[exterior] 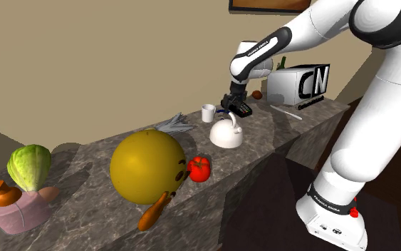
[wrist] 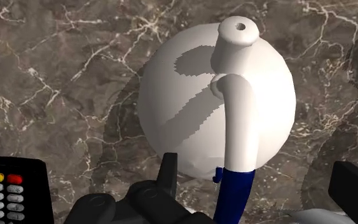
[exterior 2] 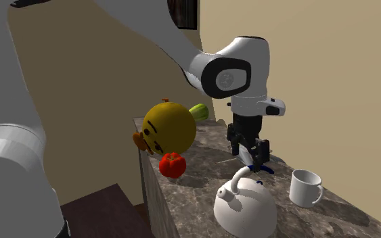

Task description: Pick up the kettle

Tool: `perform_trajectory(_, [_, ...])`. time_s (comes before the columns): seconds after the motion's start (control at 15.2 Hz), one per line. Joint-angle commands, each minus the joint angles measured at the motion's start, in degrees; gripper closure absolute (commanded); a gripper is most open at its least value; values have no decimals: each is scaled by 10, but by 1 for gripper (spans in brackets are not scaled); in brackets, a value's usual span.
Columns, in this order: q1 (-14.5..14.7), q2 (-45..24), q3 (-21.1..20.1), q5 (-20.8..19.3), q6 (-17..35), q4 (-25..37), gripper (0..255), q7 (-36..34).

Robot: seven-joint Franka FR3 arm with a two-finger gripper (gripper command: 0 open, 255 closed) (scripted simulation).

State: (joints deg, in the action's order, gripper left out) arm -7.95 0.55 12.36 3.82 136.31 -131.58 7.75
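claw [wrist: 254, 167]: fingers apart, above kettle [wrist: 203, 95], straddling its handle [wrist: 240, 127], not touching
risk: closing off-centre could nudge thin handle, kettle tips or slides on bench [wrist: 56, 76]

White mug [exterior: 208, 113], red tomato [exterior: 199, 168], big yellow ball [exterior: 145, 167], marbled counter [wrist: 56, 76]

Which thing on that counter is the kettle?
On the marble counter, look past the big yellow ball and the tomato to where the arm's black fingers hang. Just under them sits the kettle: white like the mug nearby, but round, with a spout and an arched handle, blue at one end.
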Motion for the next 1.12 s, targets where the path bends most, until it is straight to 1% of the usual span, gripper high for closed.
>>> perform_trajectory(0.0, [0,-9,0,4,16,-7,0,3])
perform_trajectory(0.2, [0,-25,0,11,39,-15,0,9])
perform_trajectory(0.33, [0,-28,0,12,43,-16,0,10])
perform_trajectory(0.4, [0,-27,0,12,43,-17,255,10])
perform_trajectory(0.99, [0,-28,-1,12,43,-16,255,10])
perform_trajectory(1.06, [0,-22,0,10,35,-14,255,8])
